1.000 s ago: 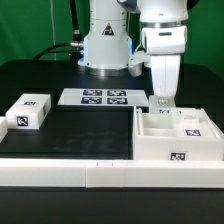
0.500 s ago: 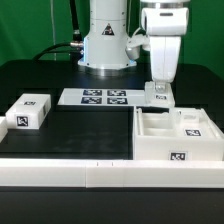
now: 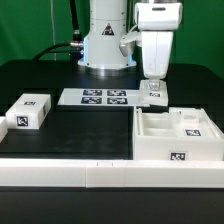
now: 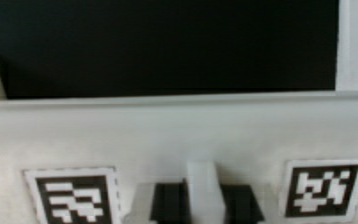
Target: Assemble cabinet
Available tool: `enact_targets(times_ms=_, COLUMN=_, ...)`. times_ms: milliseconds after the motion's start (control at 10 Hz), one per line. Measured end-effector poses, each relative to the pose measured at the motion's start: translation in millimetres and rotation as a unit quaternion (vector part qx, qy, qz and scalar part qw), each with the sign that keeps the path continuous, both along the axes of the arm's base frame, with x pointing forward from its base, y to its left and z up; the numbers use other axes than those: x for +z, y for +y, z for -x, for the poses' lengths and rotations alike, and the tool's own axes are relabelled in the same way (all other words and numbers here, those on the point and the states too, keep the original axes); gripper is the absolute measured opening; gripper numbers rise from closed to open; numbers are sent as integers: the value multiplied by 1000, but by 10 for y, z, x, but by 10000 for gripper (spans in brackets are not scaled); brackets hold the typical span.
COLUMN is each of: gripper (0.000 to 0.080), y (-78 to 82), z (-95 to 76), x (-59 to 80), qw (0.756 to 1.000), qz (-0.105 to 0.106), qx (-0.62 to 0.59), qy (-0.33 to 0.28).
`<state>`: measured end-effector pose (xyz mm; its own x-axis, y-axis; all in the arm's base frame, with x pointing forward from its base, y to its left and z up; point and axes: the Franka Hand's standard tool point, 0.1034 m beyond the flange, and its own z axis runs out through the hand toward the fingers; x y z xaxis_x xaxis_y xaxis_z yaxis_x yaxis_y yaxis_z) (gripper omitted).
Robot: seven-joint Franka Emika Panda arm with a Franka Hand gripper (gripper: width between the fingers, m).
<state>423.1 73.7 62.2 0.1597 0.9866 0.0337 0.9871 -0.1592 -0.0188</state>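
Where the black table (image 3: 90,125) reaches the exterior view's right, the large white plastic boxy cabinet body (image 3: 176,145) sits. The two-finger gripper (image 3: 152,92) hangs above its rear edge; its fingers are nearly closed. A small white tagged block (image 3: 28,111) lies well apart, at the exterior view's left.

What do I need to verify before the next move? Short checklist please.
1. Whether the gripper holds a part: yes. The wrist view shows white plastic at its tips, and the part rises with the gripper.
2. That the cabinet body sits upright, open side up: ok.
3. That the loose block at the exterior view's left is apart from the body and unobstructed: ok.
4. That the tagged block inside the body is fully seated: cannot tell.
5. That the marker board is uncovered: ok.
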Motion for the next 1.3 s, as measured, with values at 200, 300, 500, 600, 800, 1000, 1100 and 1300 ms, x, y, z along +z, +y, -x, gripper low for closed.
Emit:
enact_targets(times_ms=200, gripper=70, y=-47, z=-113, x=-41, qw=1000, qz=-4, qx=-7, qy=-3)
enact_targets(times_ms=300, gripper=70, y=-72, z=-109, x=-57, qw=1000, qz=-4, qx=-9, qy=-1)
enact_targets(times_ms=500, gripper=70, y=-80, z=-106, x=-65, qw=1000, qz=-4, qx=-11, qy=0)
enact_targets(times_ms=600, gripper=70, y=-80, z=-103, x=-68, qw=1000, qz=-4, qx=-11, qy=0)
enact_targets(times_ms=800, gripper=70, y=-78, z=-108, x=-75, qw=1000, qz=-4, qx=-11, qy=0)
enact_targets(times_ms=1000, gripper=70, y=-68, z=-181, x=-73, qw=1000, qz=-6, qx=-13, qy=-3)
enact_targets(times_ms=1100, gripper=70, y=-68, z=-193, x=-68, qw=1000, qz=-6, qx=-13, qy=-4)
enact_targets(times_ms=1300, gripper=70, y=-67, z=-192, x=-68, qw=1000, qz=-6, qx=-13, qy=-4)
